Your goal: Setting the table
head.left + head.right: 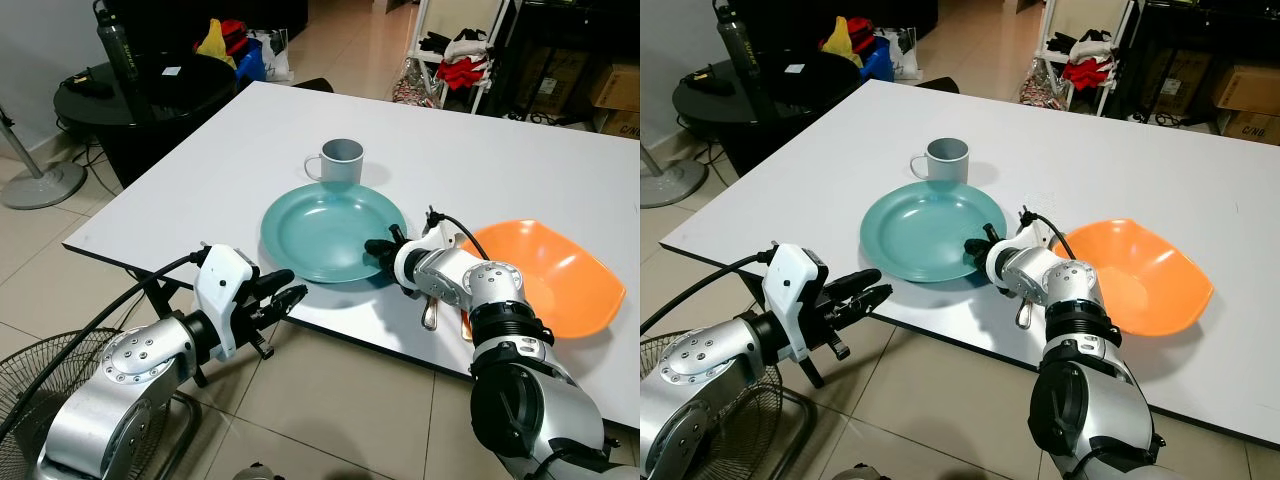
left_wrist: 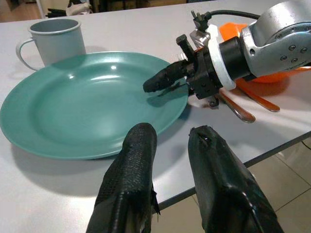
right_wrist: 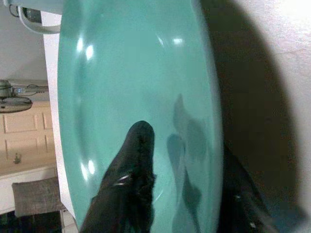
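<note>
A teal plate (image 1: 325, 232) lies flat on the white table (image 1: 180, 200), near its front edge. A grey-blue mug (image 1: 342, 160) stands just behind the plate, and an orange bowl (image 1: 545, 275) sits to the plate's right. My right gripper (image 1: 380, 250) is open at the plate's right rim, one finger (image 3: 131, 165) over the plate's surface and the other outside the rim. A metal spoon (image 1: 430, 315) lies on the table under that wrist. My left gripper (image 1: 285, 297) hovers off the table's front edge, pointing at the plate, open by a narrow gap and holding nothing.
A black round side table (image 1: 150, 95) with a dark bottle (image 1: 115, 45) stands at the back left. A fan's base (image 1: 45, 185) and a floor fan's grille (image 1: 30, 380) are on the tiled floor to the left. Shelves with clothes (image 1: 470, 50) and boxes (image 1: 615, 85) stand behind.
</note>
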Robot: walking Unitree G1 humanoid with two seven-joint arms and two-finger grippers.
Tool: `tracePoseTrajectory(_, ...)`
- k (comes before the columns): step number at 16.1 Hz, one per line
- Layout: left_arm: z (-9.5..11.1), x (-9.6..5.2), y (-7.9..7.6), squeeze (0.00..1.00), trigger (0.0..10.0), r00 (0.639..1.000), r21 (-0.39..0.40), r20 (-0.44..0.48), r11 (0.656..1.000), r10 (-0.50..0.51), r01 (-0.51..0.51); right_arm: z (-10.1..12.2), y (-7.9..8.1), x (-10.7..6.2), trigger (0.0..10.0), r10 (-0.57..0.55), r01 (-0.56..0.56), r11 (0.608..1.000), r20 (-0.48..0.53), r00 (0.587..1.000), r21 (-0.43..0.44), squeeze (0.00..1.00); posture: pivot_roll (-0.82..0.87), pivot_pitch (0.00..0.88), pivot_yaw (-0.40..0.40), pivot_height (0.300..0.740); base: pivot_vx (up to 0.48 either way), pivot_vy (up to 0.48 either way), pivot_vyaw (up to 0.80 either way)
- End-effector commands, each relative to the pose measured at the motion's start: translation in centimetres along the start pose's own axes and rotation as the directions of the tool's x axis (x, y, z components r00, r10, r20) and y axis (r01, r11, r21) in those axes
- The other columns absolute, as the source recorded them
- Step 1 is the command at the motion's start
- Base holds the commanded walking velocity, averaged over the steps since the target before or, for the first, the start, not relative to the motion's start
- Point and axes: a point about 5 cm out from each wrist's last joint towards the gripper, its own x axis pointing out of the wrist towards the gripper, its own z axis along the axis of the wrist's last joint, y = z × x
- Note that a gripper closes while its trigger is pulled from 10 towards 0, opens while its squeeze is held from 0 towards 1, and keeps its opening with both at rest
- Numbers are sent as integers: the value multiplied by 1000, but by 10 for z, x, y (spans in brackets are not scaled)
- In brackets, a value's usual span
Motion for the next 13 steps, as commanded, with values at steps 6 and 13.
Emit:
tracePoseTrajectory(6,4,-1,-3,0,10000,1000,9,8,1000,-7,6,-2,-16,-15,10000,-101,100,992,-9,995,-82,1000,131,0,46,740,0,0,0)
tracePoseTrajectory(13,4,1,-5,0,10000,1000,3,12,1000,-18,18,-14,-14,-90,10000,9,2,955,37,999,-297,1000,118,0,63,740,0,0,0)
